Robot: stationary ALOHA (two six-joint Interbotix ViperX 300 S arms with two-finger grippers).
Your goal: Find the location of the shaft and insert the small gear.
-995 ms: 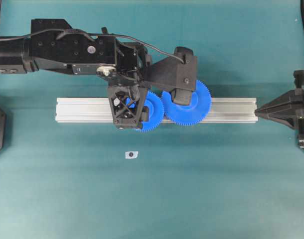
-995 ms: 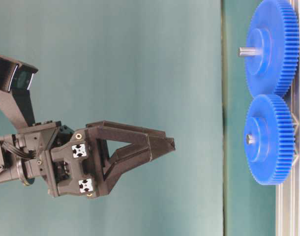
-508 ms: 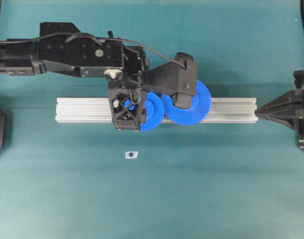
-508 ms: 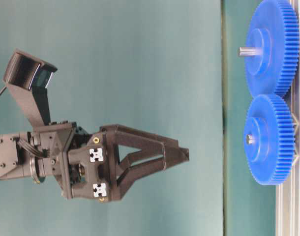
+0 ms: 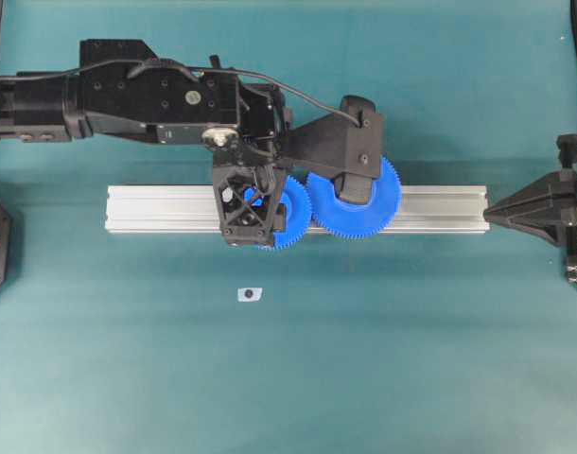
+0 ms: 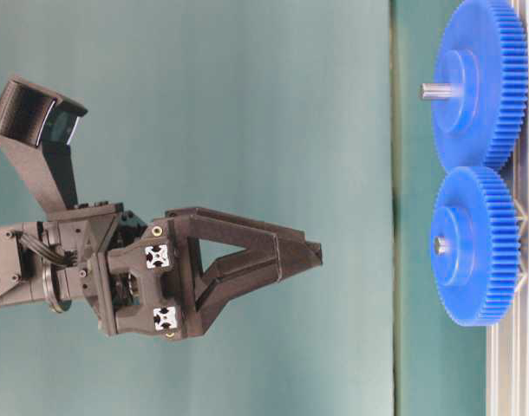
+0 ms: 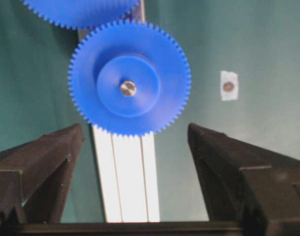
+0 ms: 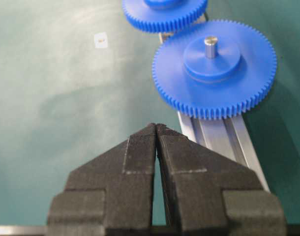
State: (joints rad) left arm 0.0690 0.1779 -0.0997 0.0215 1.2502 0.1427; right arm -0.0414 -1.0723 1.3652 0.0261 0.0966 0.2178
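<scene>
The small gear [image 7: 129, 84] sat on the ribbed aluminium rail [image 5: 166, 209], a silvery shaft [image 7: 128, 88] end showing in its hub, its teeth meshed with the larger gear [image 8: 215, 68] beside it. My left tool [image 7: 135, 169] hung above it with fingers spread wide and pinching nothing, while my right tool [image 8: 156, 129] rested at the rail's far end, fingers pressed together. Around them lay a plain teal tabletop [image 5: 411, 359] with a small white tag [image 5: 249, 294] near the rail.
</scene>
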